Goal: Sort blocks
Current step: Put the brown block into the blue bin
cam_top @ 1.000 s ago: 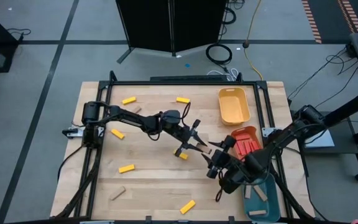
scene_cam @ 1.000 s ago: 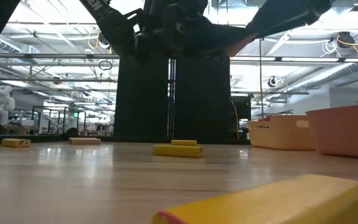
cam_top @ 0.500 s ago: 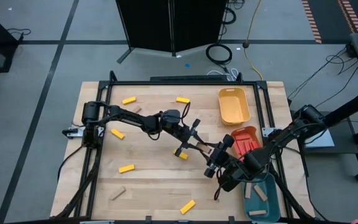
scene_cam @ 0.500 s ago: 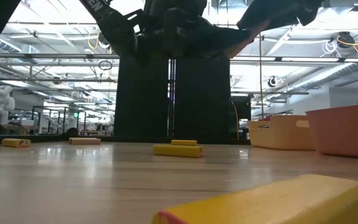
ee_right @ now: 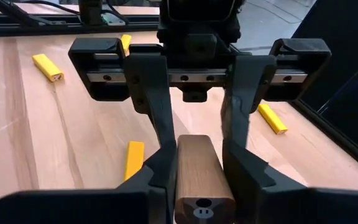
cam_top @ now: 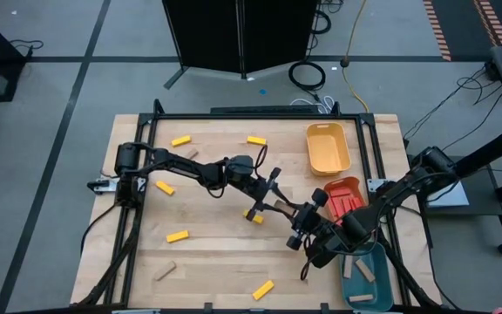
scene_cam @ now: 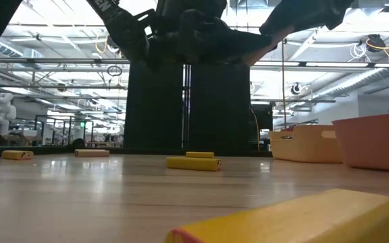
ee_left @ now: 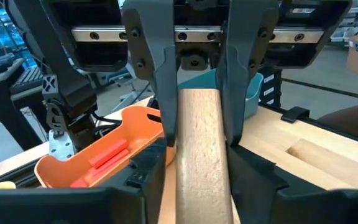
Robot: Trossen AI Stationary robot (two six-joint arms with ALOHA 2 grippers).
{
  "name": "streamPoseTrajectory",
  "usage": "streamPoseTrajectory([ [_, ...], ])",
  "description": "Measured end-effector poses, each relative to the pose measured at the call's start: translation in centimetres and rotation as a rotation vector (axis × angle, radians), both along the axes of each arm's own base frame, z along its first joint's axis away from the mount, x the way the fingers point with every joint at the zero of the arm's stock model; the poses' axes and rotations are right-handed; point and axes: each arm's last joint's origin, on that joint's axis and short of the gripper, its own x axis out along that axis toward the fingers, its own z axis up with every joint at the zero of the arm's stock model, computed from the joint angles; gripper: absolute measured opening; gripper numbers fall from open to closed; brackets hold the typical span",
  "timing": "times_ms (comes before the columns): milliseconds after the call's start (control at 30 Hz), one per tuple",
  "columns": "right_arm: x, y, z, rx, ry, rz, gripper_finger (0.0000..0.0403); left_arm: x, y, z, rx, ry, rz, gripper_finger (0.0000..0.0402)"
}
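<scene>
Tan wooden block (ee_left: pixel 197 155) is mid-air over the surface (cam_top: pixel 216 253), spanning both grippers: a handover. Left gripper (cam_top: pixel 273 199) fingers stand slightly off its sides; a second ago they were clamped. Right gripper (cam_top: pixel 301 225) fingers, wide then, now close on the far end. Next: left withdraws, right carries toward the teal tray (cam_top: pixel 382 279).

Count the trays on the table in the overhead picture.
3, down the table's right side: yellow tray at the top, orange tray midway, teal tray at the bottom, partly hidden by the right arm.
</scene>
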Motion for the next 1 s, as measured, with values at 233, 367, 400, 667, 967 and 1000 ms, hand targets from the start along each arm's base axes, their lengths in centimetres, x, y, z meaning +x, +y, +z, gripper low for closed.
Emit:
streamPoseTrajectory([
  [233,-0.7,-0.3,0.9,0.084,0.023,0.040,0.0092,-0.1,0.3,0.1,0.000,0.030,0.028,0.0196],
  [367,-1.9,-1.0,2.0,0.179,0.041,0.045,0.0088,-0.7,0.9,1.0,-0.001,0.068,0.042,0.0202],
  [400,-2.3,-1.1,2.2,0.222,0.056,0.051,0.0088,-0.8,1.2,1.3,0.000,0.077,0.048,0.0202],
  [667,-4.9,-1.5,3.1,0.774,0.315,0.084,0.0087,-3.0,3.9,1.4,0.046,0.300,0.109,0.0203],
  [967,-6.5,0.1,3.1,1.291,0.665,0.007,0.0087,-4.0,4.6,-0.1,0.024,0.440,0.127,0.0203],
  [1000,-6.6,0.3,3.1,1.312,0.685,-0.003,0.0087,-4.0,4.4,-0.1,0.025,0.442,0.121,0.0203],
])
